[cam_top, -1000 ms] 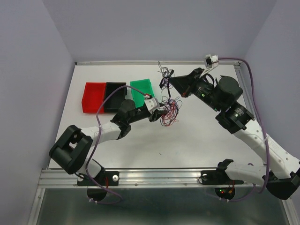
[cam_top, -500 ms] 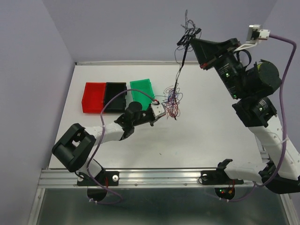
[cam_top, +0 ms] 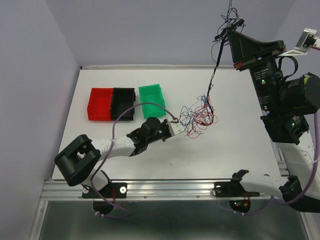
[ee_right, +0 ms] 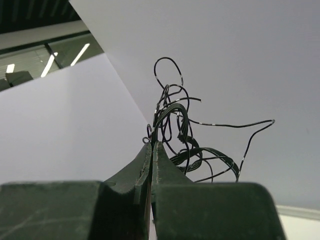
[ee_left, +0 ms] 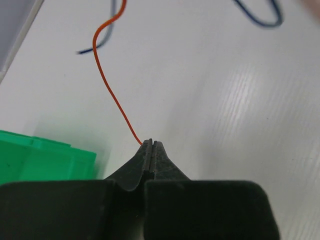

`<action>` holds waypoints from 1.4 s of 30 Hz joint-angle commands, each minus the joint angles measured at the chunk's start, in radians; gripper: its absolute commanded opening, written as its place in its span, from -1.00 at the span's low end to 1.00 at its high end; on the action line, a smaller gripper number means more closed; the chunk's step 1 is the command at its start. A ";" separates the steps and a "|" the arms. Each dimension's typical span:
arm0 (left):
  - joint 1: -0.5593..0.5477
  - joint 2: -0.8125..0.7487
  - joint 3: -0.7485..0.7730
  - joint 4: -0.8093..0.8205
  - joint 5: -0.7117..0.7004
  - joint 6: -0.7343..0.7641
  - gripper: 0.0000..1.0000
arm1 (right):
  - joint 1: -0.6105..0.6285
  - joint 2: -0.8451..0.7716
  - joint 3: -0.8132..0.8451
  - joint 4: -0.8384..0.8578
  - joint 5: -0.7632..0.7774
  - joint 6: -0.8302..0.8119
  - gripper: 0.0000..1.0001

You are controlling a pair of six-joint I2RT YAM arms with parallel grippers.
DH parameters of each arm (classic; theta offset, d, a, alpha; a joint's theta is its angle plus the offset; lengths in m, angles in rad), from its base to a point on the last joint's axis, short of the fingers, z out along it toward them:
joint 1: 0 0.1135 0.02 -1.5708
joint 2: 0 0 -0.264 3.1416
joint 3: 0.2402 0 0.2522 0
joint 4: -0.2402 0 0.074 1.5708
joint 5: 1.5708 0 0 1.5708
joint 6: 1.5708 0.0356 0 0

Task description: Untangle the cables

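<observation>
Over the white tabletop (cam_top: pixel 235 155) between plain grey walls hang most of the cables (cam_top: pixel 200 116): a loose clump of red, blue and black wires near its middle, to the right of the bins. From that clump a thin black strand climbs steeply to a black bundle (cam_top: pixel 226 25) held high above the far edge. The right hand (cam_top: pixel 231 33) is clenched on this bundle. Its wrist camera shows the jaws pressed together, with black loops spilling out past the tips. Holding it so high probably serves to draw the black wires up and out of the mixed clump.

At the clump's left edge the left hand (cam_top: pixel 175 120) sits low over the tabletop, pinched shut on the end of a single red wire (ee_left: pixel 107 80). That wire curves away toward the tangle. This grip looks meant to anchor the red side while the black side is lifted away.

Further left stand a red bin (cam_top: pixel 100 104), a black bin (cam_top: pixel 123 102) and a green bin (cam_top: pixel 151 97) in a row. No wire shows in the red or the green one; the black bin is too dark to judge.
</observation>
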 commanded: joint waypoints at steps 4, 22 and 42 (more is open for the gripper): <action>0.029 -0.259 -0.020 0.018 -0.062 -0.003 -0.68 | 0.004 -0.193 -0.351 0.048 0.095 0.070 -0.99; 0.040 -0.197 -0.069 0.326 0.180 -0.109 0.54 | 0.003 -0.042 -0.305 0.068 -0.217 0.252 -0.99; 0.038 0.141 0.132 0.313 0.164 -0.139 -0.60 | 0.005 0.104 0.138 0.088 -0.143 0.224 -0.99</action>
